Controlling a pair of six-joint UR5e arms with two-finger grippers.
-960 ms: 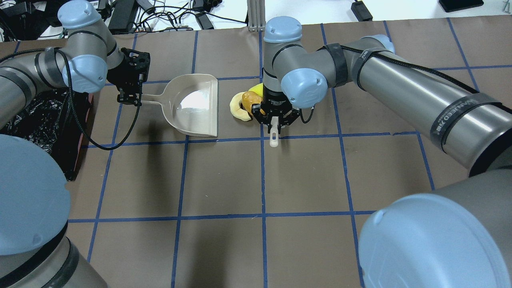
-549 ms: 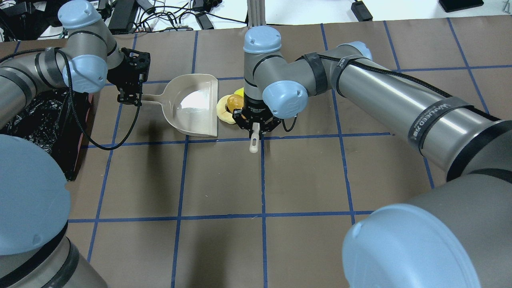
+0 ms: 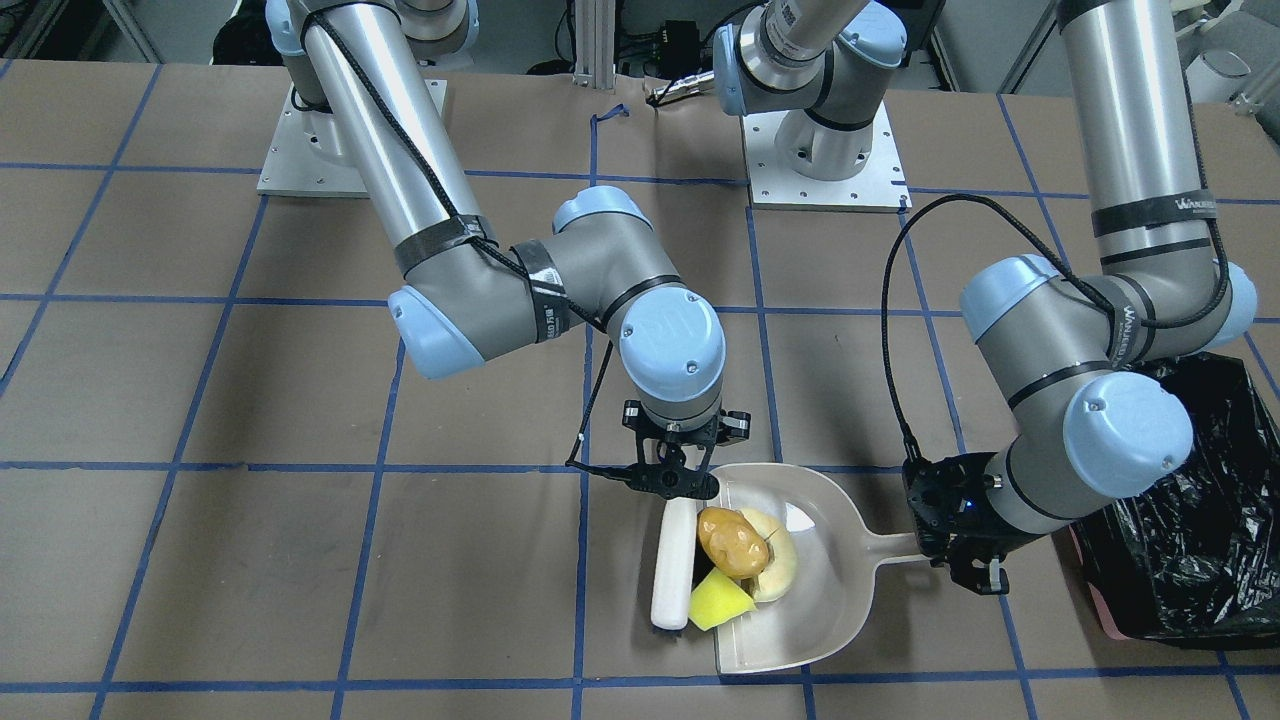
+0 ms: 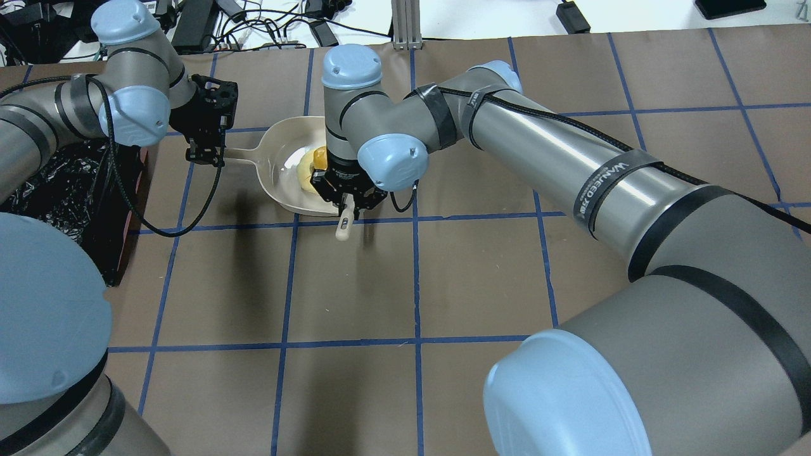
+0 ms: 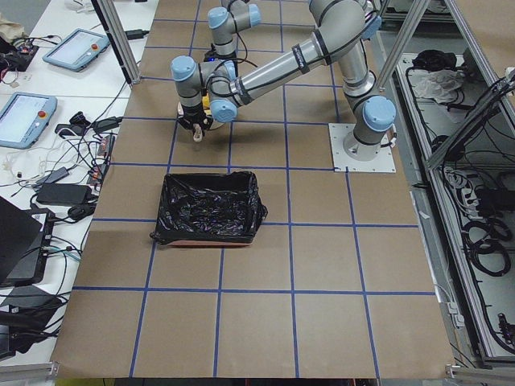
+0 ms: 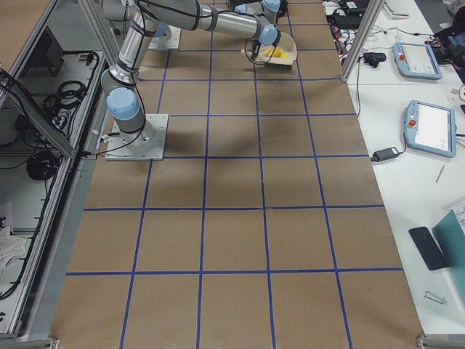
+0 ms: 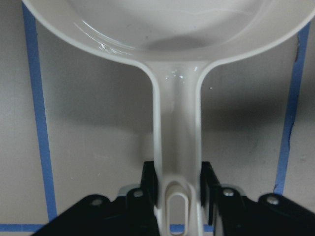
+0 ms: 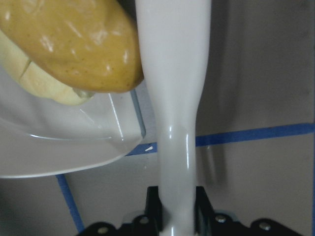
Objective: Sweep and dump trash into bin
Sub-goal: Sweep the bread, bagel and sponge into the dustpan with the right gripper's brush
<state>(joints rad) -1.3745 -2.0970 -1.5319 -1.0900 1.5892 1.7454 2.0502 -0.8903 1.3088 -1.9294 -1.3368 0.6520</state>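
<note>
The brown potato-like lump [image 3: 732,540] and the pale cream slice [image 3: 780,572] lie inside the cream dustpan [image 3: 835,610]. The yellow sponge [image 3: 720,603] straddles the pan's open lip. My right gripper [image 3: 668,480] is shut on the white brush handle [image 3: 672,560], and the brush stands against the pan's mouth, touching the trash. The right wrist view shows the lump [image 8: 69,44] pressed beside the handle [image 8: 172,98]. My left gripper [image 3: 965,570] is shut on the dustpan handle [image 7: 176,137]. The black-lined bin [image 3: 1190,540] stands just beyond my left gripper.
The bin [image 4: 70,190] sits on the table's left side under my left arm. Brown table with blue tape grid [image 4: 415,285]. Cables and devices [image 4: 266,25] lie past the far edge. My right arm [image 4: 570,164] stretches across the middle of the table.
My right gripper has moved left with the brush, pushing the three trash pieces from the table to the dustpan's mouth and into it. The left arm and dustpan have not moved.
</note>
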